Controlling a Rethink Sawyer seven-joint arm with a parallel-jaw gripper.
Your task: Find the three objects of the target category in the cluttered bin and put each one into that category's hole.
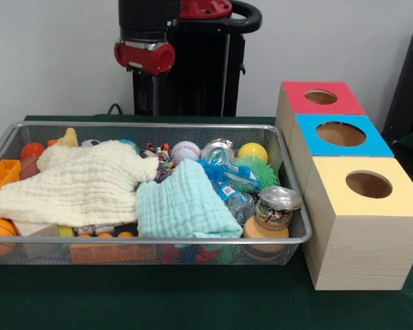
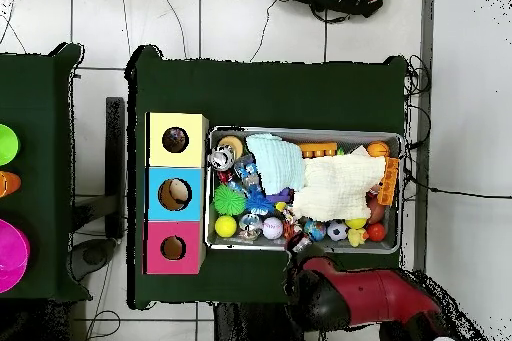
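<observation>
The wire-mesh bin [image 1: 151,126] sits at the table's middle and also shows in the overhead view [image 2: 402,192]. One knotted rope bundle [image 1: 158,152] peeks out between a cream cloth [image 1: 82,182] and a pale teal cloth [image 1: 182,203]; overhead it lies near the bin's middle [image 2: 287,221]. No other rope bundle shows. The blue-topped box's hole [image 1: 341,133] is the middle one of three; overhead [image 2: 175,194] something pale shows inside it. The arm's end [image 1: 144,55] hangs behind the bin's far rim [image 2: 305,272]. The gripper [image 1: 155,96] is only a barely visible black shape below it.
A red-topped box [image 1: 292,100] and a yellow-topped box [image 1: 406,199] flank the blue one. The bin also holds a spiky green ball [image 1: 260,172], a yellow ball [image 1: 252,151], a baseball [image 1: 185,150], a jar [image 1: 277,206] and orange toys [image 1: 0,175].
</observation>
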